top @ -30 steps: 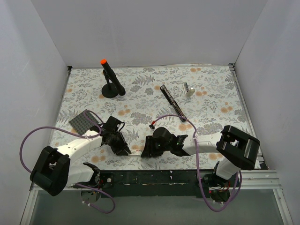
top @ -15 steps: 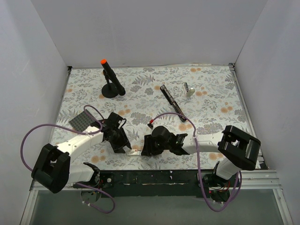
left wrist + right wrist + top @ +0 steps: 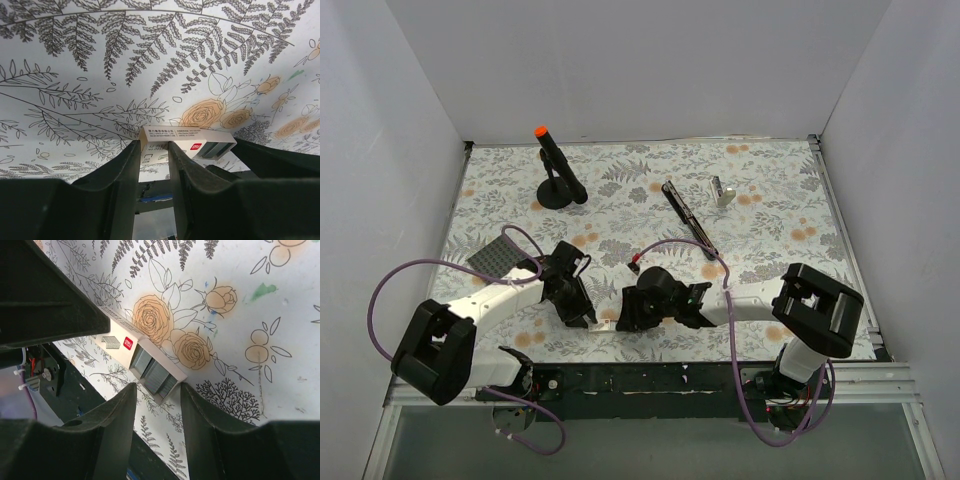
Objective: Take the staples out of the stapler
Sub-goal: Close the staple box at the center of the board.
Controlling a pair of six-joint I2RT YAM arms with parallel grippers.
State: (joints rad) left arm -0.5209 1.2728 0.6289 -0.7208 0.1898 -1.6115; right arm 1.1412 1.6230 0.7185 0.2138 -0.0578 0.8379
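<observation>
Stapler (image 3: 687, 218) lies flat on the floral table (image 3: 770, 220), right of centre in the overhead view, set diagonally from upper left to lower right. It is well apart from both arms and neither gripper touches it. A small silver piece (image 3: 722, 190) sits just to its upper right. A black stand (image 3: 557, 175) with an orange tip is at upper left, and a dark grey pad (image 3: 498, 257) lies at the left edge. Both arms are folded low at the bottom of the frame, facing each other across a small white box (image 3: 608, 318). Left gripper (image 3: 154, 148): the fingers stand a narrow gap apart with the left end of the box between them, and they appear to be clamped on it, though the contact itself is not clearly visible from the wrist camera. Right gripper (image 3: 157, 390): the fingers are apart with nothing between them, and the open end of the box sits just beyond the tips. Grey staple strips (image 3: 150, 371) are visible inside that open end. The box carries a red logo and printed text on its white face, and the print is too small to read.
</observation>
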